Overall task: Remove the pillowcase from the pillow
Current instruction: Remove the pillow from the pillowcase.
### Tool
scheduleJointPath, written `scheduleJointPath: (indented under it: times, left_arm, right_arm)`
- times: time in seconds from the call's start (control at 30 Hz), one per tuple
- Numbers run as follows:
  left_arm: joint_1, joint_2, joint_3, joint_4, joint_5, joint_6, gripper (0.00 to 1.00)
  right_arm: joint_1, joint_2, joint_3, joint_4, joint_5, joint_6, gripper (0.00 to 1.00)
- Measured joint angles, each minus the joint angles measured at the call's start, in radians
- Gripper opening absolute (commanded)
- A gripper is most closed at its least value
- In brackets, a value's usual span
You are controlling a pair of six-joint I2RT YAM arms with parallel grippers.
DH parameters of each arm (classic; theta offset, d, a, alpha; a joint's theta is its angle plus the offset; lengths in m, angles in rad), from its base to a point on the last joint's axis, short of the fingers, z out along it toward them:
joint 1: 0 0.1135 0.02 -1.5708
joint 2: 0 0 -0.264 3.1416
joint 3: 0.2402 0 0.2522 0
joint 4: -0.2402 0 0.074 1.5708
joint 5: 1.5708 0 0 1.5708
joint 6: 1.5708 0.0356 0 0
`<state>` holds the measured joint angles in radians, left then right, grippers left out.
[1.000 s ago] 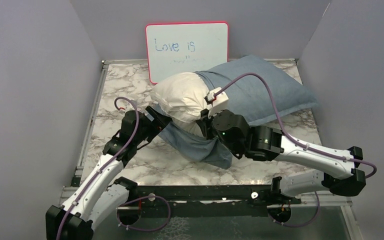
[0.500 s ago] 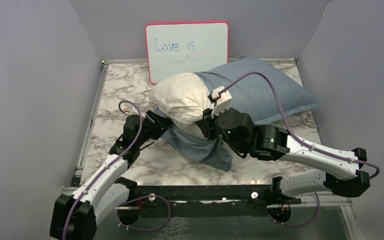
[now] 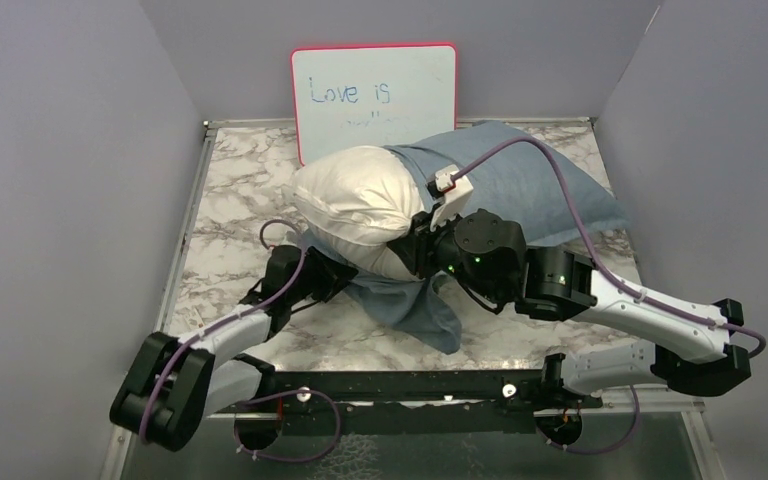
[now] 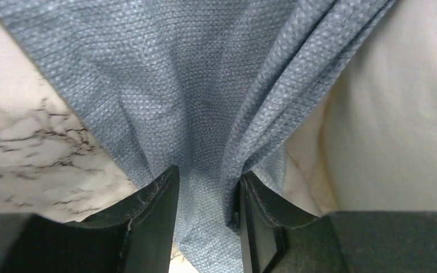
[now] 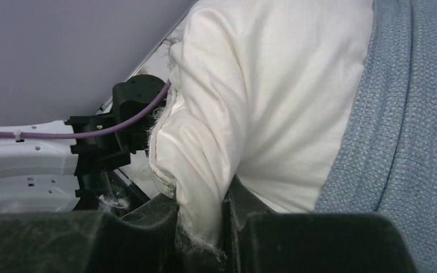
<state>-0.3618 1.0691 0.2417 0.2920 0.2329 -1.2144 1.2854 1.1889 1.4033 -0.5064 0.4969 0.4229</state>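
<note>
The white pillow (image 3: 360, 195) lies mid-table with its left half bare; its right half sits inside the blue-grey pillowcase (image 3: 530, 185). A loose flap of the pillowcase (image 3: 410, 305) hangs forward onto the table. My left gripper (image 3: 332, 277) is closing on that flap; in the left wrist view the blue cloth (image 4: 205, 114) is bunched between its jaws (image 4: 207, 193). My right gripper (image 3: 412, 250) is shut on the pillow's near corner; in the right wrist view white fabric (image 5: 250, 102) is pinched between its fingers (image 5: 202, 219), with the pillowcase (image 5: 409, 114) at the right.
A red-framed whiteboard (image 3: 373, 98) leans on the back wall behind the pillow. Grey walls close in the marble table (image 3: 230, 200) on the left, right and back. A black rail (image 3: 410, 385) runs along the near edge.
My left arm has dropped low and moved nearer and slightly right, closing in on the pillowcase flap. My right gripper has barely moved; more white pillow is bare.
</note>
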Motion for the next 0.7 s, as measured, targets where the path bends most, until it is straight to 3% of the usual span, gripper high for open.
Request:
scheduleJointPath:
  times: [0.17, 0.27, 0.37, 0.47, 0.7]
  left_arm:
    - [-0.091, 0.153, 0.09, 0.034, 0.014, 0.022, 0.49]
    - [-0.128, 0.16, 0.107, 0.056, 0.013, 0.023, 0.68]
    - [-0.136, 0.122, 0.082, 0.062, 0.005, 0.015, 0.77]
    - [-0.138, -0.02, 0.016, 0.014, -0.025, 0.002, 0.82]
    - [-0.138, -0.488, 0.045, -0.389, -0.188, 0.013, 0.87]
  right_arm:
    - [0.0, -0.002, 0.0, 0.005, -0.018, 0.0, 0.01]
    - [0.0, -0.005, 0.0, 0.012, -0.014, 0.0, 0.01]
    - [0.0, -0.014, -0.007, 0.024, -0.004, 0.0, 0.01]
    - [0.0, -0.027, -0.023, 0.034, 0.014, 0.005, 0.01]
    - [0.011, -0.074, -0.109, 0.055, 0.031, 0.03, 0.01]
